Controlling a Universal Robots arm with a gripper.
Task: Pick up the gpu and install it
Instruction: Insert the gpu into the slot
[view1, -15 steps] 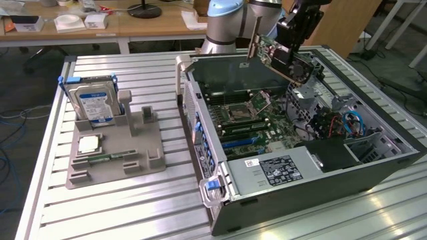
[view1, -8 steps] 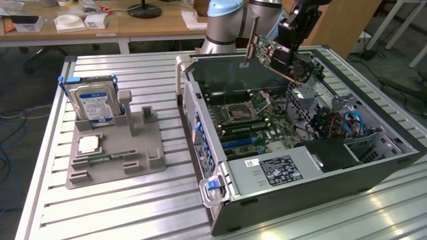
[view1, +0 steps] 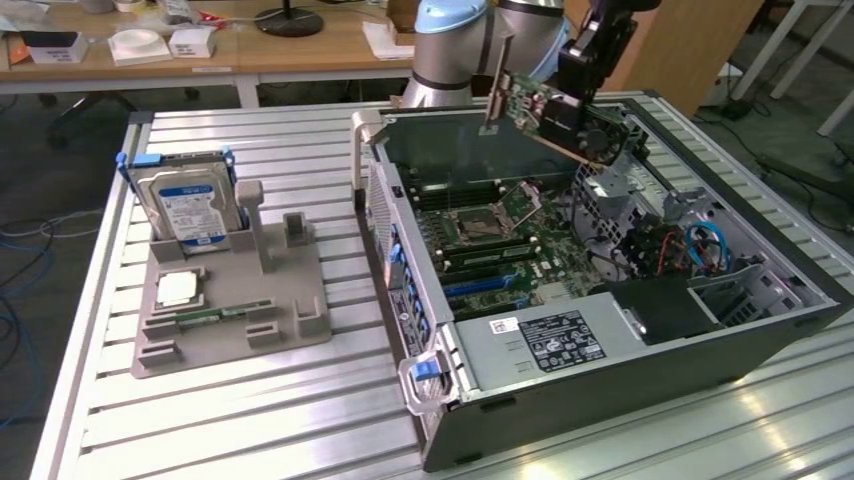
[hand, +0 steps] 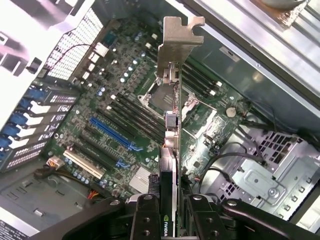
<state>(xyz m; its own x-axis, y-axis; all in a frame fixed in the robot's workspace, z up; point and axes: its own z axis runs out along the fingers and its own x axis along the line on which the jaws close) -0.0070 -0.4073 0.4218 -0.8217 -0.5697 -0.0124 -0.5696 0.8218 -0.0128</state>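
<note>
Gpu (view1: 541, 112) is pinched edge-on in the gripper (hand: 170, 212), over the motherboard (hand: 125, 115) beneath it, probably to meet a slot.

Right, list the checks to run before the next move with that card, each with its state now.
1. The gripper clamped on the gpu: ok.
2. The case open, motherboard exposed: ok.
3. The blue slot free of cables: ok.
4. The gpu edge lined up with the blue slot: not ok.
5. The gpu seated: not ok, it hangs above the case.
</note>
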